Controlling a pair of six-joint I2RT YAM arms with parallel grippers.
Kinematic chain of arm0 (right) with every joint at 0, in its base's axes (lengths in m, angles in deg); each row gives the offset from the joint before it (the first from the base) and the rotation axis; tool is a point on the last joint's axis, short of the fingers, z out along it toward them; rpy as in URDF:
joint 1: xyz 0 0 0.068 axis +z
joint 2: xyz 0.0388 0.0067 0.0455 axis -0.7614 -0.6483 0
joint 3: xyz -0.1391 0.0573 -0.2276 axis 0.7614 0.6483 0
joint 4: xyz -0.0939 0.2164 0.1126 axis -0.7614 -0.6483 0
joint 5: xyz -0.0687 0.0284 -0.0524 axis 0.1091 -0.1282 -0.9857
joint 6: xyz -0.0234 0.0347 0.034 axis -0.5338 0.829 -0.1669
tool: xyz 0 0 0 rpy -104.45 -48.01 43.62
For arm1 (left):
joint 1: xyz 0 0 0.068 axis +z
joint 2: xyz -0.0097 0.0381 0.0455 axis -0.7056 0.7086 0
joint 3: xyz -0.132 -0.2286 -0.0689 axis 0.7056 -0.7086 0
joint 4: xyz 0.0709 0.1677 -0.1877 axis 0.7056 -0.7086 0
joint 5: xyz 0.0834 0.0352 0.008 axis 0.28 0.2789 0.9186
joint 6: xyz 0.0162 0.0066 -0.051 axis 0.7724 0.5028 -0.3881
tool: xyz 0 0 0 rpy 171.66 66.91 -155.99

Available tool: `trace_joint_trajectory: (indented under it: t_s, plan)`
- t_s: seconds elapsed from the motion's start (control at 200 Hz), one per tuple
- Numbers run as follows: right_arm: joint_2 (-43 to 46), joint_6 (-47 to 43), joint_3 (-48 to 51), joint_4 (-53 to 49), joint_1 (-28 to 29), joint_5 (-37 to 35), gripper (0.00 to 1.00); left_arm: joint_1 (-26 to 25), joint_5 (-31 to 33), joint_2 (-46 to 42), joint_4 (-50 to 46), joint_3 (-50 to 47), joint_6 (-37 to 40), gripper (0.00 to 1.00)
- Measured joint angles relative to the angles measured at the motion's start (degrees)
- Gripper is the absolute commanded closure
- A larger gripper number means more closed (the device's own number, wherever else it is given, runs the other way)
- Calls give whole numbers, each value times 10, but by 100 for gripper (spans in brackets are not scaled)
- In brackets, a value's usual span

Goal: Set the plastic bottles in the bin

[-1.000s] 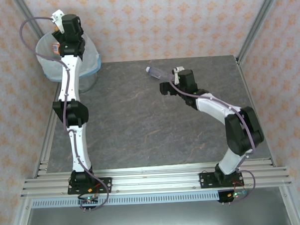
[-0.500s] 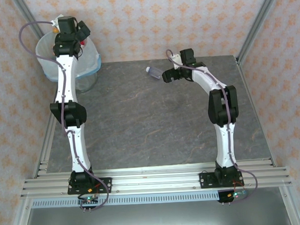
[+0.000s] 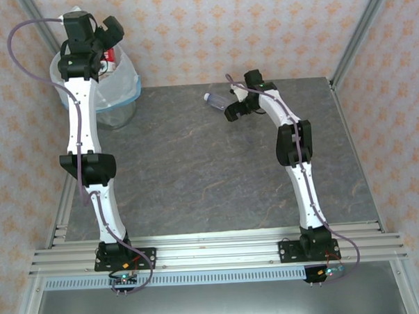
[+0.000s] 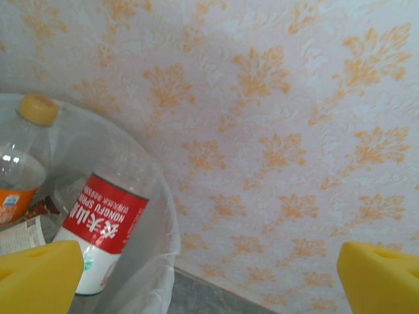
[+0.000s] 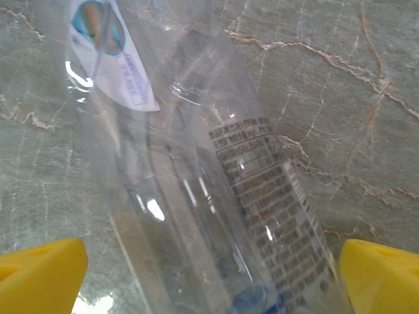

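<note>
Clear plastic bottle (image 5: 196,196) between wide-spread fingers (image 5: 39,271) of right hand (image 5: 209,275)

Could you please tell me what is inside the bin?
Inside the bin, a red-label bottle and an orange-capped bottle show. Whatever lies beneath them is covered by the bottles and the bag.

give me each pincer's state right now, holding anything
Left pincer: open, empty, up by the bin.
Right pincer: open, straddling a clear plastic bottle lying on the table, not gripping it.
</note>
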Motion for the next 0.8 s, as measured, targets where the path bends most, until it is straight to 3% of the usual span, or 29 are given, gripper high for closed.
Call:
trace_joint_trajectory:
  t_s: [0.18, 0.3, 0.54, 0.701, 0.801]
  plan:
    - [-22, -13, -33, -10, 0, 2, 3, 0, -33, -16, -8, -73, -12, 0]
    - [-24, -27, -40, -11, 0, 6, 16, 0, -64, -35, -7, -128, -21, 0]
    - [-39, -37, -54, -10, 0, 11, 26, 0, -103, -81, 11, -197, -40, 0]
    - [-42, -50, -59, -6, 1, 10, 45, 0, -119, -113, 30, -241, -46, 0]
    - [-42, -48, -59, -6, 4, 5, 47, -1, -135, -135, 48, -284, -55, 0]
